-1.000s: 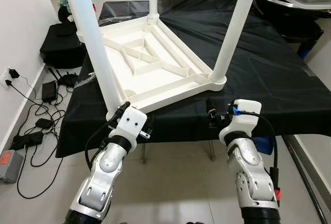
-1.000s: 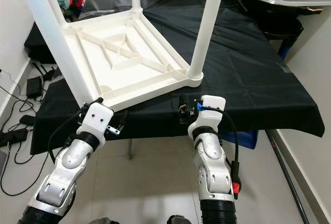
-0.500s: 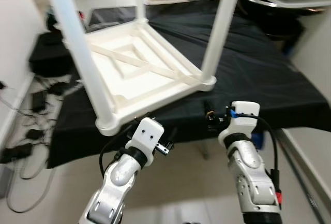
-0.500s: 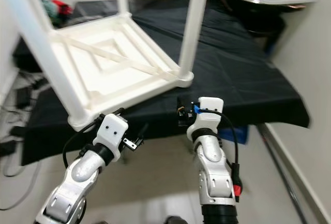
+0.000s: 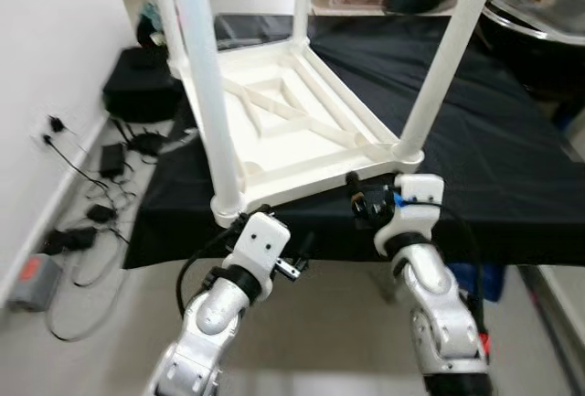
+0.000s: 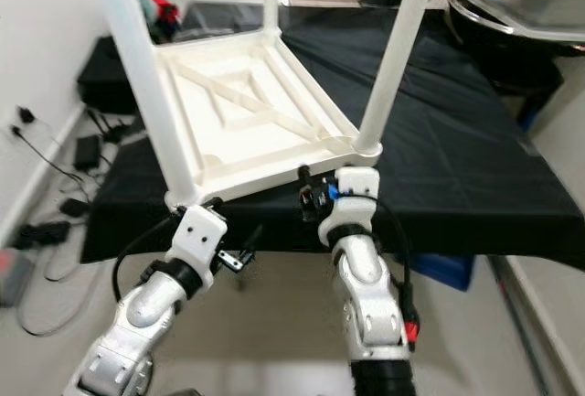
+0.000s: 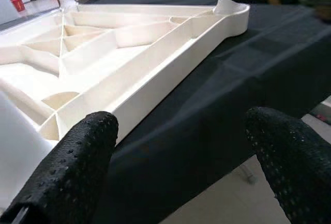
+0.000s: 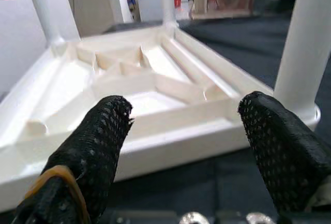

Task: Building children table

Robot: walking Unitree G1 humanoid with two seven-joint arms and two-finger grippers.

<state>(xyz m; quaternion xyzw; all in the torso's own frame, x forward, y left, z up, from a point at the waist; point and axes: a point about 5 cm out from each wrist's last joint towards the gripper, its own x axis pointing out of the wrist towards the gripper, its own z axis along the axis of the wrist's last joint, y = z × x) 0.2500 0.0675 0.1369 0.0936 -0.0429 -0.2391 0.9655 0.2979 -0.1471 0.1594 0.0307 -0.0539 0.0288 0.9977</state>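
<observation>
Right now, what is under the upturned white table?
The white table lies upside down on a black cloth covering a larger table. The surface beneath the cloth is hidden; cables lie on the floor alongside.

- Table (image 5: 292, 131): white moulded plastic, smooth with a slight sheen, ribbed on its underside.
- Legs (image 5: 206, 85): the same smooth white plastic.
- Cloth (image 6: 448, 149) over the surface: black, matt, softly creased.
- Fingers (image 8: 282, 149): black, matt, with a dotted rubbery texture.
- Arms (image 5: 439, 323): silver metal, glossy, with white plastic wrist housings.
</observation>
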